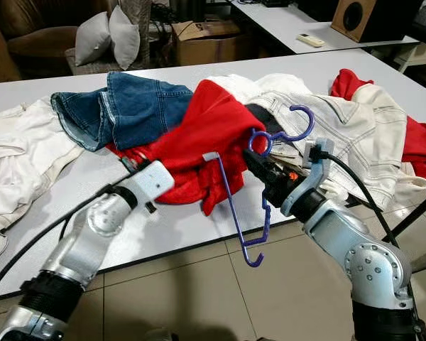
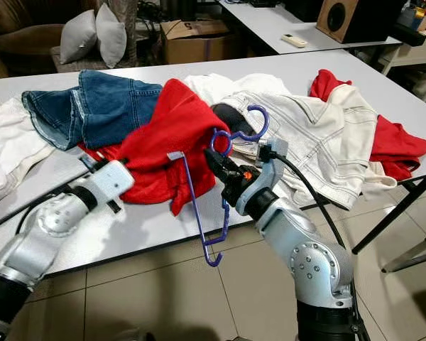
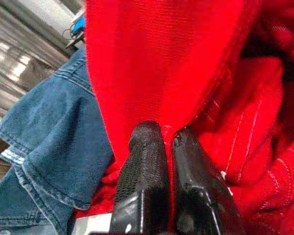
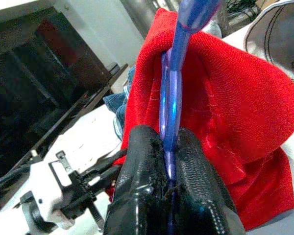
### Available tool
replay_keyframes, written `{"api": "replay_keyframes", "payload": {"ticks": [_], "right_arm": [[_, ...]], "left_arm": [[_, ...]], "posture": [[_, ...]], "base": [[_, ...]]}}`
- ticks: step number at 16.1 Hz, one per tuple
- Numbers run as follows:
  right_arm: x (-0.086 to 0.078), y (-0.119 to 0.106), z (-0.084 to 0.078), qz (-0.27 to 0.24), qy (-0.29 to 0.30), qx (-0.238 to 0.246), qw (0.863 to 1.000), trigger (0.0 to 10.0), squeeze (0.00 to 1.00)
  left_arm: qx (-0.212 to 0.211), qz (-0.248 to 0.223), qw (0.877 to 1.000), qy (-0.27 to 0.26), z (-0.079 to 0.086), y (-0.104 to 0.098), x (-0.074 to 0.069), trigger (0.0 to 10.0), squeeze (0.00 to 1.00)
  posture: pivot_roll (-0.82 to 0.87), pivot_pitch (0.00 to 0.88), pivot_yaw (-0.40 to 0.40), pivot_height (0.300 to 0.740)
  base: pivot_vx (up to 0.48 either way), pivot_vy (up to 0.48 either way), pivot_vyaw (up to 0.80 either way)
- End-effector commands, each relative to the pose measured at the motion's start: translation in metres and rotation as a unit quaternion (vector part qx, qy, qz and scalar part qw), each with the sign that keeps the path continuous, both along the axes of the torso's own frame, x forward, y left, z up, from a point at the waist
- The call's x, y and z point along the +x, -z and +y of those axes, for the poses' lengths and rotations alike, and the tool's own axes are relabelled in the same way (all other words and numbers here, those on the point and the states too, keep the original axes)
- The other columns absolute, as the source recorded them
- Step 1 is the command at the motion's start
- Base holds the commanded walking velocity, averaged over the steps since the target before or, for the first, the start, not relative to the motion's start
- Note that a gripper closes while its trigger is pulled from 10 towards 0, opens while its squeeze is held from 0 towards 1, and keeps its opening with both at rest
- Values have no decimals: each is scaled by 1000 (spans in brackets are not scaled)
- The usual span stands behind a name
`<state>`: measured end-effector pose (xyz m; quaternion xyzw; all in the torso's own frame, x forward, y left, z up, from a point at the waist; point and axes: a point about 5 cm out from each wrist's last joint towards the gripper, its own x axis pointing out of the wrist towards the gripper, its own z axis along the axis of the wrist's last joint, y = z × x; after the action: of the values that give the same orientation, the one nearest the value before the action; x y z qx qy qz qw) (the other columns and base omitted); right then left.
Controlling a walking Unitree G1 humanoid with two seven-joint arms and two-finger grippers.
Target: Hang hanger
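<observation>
A blue-purple plastic hanger (image 1: 236,202) is held upright over the table's front edge, its hook (image 1: 292,128) curling above my right gripper (image 1: 251,162). That gripper is shut on the hanger's neck (image 4: 170,122). A red sweater (image 1: 207,135) drapes over the hanger's upper arm and spreads on the white table (image 1: 170,231). My left gripper (image 3: 167,139) is shut on a fold of the red sweater (image 3: 152,63) at its left side, near the blue denim (image 3: 49,147).
A blue denim garment (image 1: 124,106), white clothes (image 1: 14,160) at the left, a white jacket (image 1: 348,124) and another red garment (image 1: 420,145) cover the table. Tiled floor (image 1: 199,291) lies before the table. A cardboard box (image 1: 206,39), cushions (image 1: 106,35) and a speaker (image 1: 362,18) stand behind.
</observation>
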<state>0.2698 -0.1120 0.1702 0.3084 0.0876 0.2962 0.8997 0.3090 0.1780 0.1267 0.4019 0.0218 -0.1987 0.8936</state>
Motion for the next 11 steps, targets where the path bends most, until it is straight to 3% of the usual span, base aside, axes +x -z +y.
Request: {"api": "replay_keyframes", "payload": {"ticks": [1,3,5,9,10,11], "right_arm": [[4,-6,-5,-13,18,19,1000,10000,0],[9,-5,-4,0,40,45,998,10000,0],[18,-2,3,37,82,112,990,10000,0],[39,-13,22,83,108,267,954,10000,0],[41,-14,23,86,108,277,951,10000,0],[46,-15,26,96,111,292,945,10000,0]], "left_arm": [[-21,-2,1000,7,-1,-7,-2,0,0],[-40,-7,998,41,-9,-17,-7,0,0],[-67,4,995,70,-21,-24,-17,0,0],[-111,34,985,130,-43,-32,-29,0,0],[-117,40,982,145,-45,-33,-32,0,0],[-146,67,971,179,-51,-40,-39,0,0]], "posture": [[8,39,-13,740],[5,49,-9,740],[2,58,-8,740],[8,62,-9,740],[8,62,-9,740],[15,63,-19,740]], "base": [[0,0,0],[0,0,0],[0,0,0],[0,0,0],[0,0,0],[0,0,0]]}}
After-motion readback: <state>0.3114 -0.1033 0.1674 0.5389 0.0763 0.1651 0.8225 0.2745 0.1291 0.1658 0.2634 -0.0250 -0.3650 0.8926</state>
